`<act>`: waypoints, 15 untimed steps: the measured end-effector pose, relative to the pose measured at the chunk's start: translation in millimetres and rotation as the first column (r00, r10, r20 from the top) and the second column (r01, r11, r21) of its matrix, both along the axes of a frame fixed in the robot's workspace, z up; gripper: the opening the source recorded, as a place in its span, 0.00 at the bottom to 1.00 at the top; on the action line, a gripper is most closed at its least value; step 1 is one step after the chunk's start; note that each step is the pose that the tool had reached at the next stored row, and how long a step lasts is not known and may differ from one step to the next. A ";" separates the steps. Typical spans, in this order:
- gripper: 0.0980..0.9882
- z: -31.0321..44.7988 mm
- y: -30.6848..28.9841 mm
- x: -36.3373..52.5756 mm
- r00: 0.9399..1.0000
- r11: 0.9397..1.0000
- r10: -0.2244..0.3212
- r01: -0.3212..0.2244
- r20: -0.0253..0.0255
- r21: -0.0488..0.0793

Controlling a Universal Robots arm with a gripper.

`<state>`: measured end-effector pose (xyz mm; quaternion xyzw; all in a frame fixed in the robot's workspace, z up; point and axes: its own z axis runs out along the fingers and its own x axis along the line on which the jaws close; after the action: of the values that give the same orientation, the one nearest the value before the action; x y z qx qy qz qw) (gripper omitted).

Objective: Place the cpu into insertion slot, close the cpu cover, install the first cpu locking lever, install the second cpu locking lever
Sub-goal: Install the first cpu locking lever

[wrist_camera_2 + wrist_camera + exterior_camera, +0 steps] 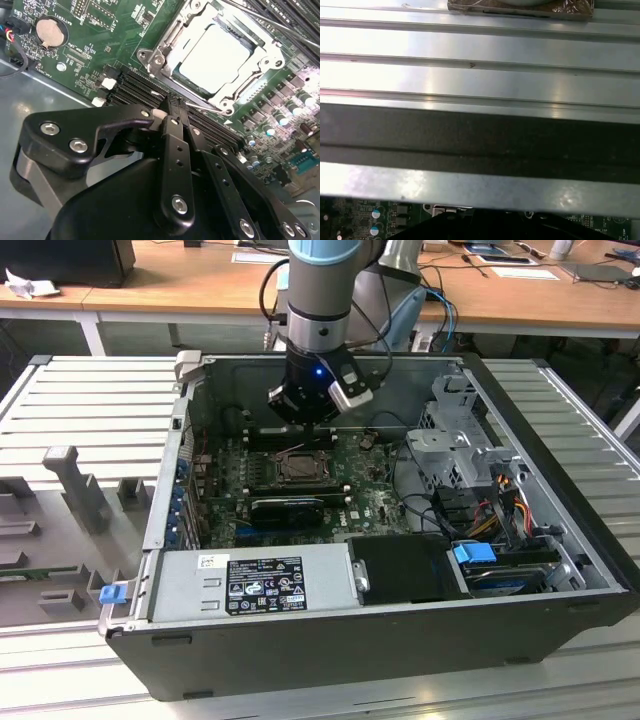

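In the exterior view, an open computer case (pixel 560 625) is seen lying on a ribbed metal bench (pixel 90 400). At the exterior view's left, grey blocks (pixel 75 485) are set on the bench, and a blue clip (pixel 112 593) is seen at the near left corner of the case. Along the near side a grey power supply (pixel 255 585) carries a black label and a small white one; their print is too small to be made out.

At the middle of the case, on the green motherboard (pixel 225 505), the insertion slot (pixel 300 466) is placed, with a long black expansion card (pixel 288 508) just nearer. The pincer (pixel 318 422) is held just above the far edge of the slot.

In the second wrist view, the cpu (pixel 215 57) is seen lying flat in the insertion slot, and the cpu cover (pixel 256 69) is closed down around it, its silvery frame bordering the chip. The pincer's fingers (pixel 176 131) are pressed together, their tips at the edge of the cover by the black memory slots (pixel 132 87). A round coin battery (pixel 51 33) is seen on the board, well apart from the slot.

At the exterior view's right, a metal drive cage (pixel 455 445), coloured cables (pixel 500 502) and a blue latch (pixel 475 553) are found.
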<state>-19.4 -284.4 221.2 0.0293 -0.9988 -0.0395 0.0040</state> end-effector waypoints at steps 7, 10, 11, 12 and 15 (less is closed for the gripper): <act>0.01 -6.3 0.4 3.4 1.000 1.000 0.000 0.000 0.000 0.000; 0.01 -9.7 0.5 4.8 1.000 1.000 0.000 0.000 0.000 0.000; 0.01 -10.5 0.5 5.0 1.000 1.000 0.000 0.000 0.000 0.000; 0.01 -11.6 0.5 5.3 1.000 1.000 0.000 0.000 0.000 0.000; 0.01 -14.5 0.5 6.0 1.000 1.000 0.000 0.000 0.000 0.000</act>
<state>-13.4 -283.9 206.7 0.0293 -0.9988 -0.0396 0.0040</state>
